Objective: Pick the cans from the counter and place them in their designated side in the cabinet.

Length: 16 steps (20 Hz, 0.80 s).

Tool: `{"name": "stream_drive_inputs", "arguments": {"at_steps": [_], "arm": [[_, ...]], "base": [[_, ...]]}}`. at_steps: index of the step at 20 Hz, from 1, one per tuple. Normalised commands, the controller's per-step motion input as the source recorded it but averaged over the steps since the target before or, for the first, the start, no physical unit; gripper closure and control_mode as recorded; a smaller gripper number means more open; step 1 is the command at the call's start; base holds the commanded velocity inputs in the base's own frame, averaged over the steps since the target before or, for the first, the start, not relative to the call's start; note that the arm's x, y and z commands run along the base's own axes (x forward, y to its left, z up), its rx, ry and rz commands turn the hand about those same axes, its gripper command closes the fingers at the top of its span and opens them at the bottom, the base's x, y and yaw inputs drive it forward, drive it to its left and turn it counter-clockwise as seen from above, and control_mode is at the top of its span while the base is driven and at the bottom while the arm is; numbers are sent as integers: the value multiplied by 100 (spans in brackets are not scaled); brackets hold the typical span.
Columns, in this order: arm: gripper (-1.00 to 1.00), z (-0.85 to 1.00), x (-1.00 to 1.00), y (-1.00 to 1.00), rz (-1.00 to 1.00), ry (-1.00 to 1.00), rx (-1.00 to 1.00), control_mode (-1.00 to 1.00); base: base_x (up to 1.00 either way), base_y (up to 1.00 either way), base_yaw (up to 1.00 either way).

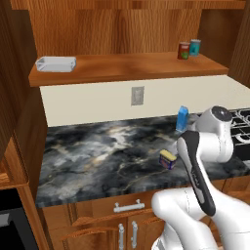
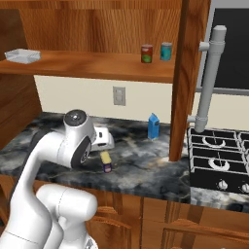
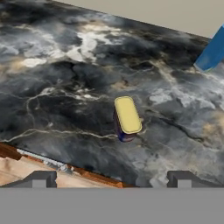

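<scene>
The claw (image 3: pixel 111 178) hangs with its jaws wide apart and nothing between them, above the front edge of the desk (image 3: pixel 65 87). Its two dark tips frame the blue can (image 3: pixel 127 118) from either side, though the can sits well ahead of them, not yet between.

That can is squat and oblong, with a flat yellow top and dark blue walls. It stands upright near the desk's front edge, alone on bare stone. From the left base view it sits just beside the arm's wrist (image 1: pixel 167 158).

The step in hand looks like the approach for a grasp. Doing it well probably means lowering straight over the can and turning the jaws across its narrow sides, since the top is longer one way than the other. The walls look smooth and hard, so a centred, level grip should keep it from twisting.

The desk is polished dark stone with white and tan veins. Farther back a slim blue carton (image 2: pixel 153 126) stands near the wall.

Above, the cabinet (image 1: pixel 122 68) shelf of reddish wood grain carries the red can (image 1: pixel 183 50), a cylinder with a silvery top, beside a teal can (image 1: pixel 195 47) at its right end. A pale shallow tray (image 1: pixel 55 63) lies at the left end.
</scene>
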Motion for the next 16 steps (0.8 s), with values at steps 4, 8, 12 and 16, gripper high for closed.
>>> {"name": "stream_drive_inputs", "arguments": {"at_steps": [4,8,12,16], "arm": [[-100,-17,25,0,0,0,0,-100],[-100,-14,28,-1,0,0,0,-100],[-100,-12,24,-3,0,0,0,-100],[-100,-11,18,-1,0,0,0,-100]], "base": [[0,0,0],[0,0,0],[0,0,0],[0,0,0]]}}
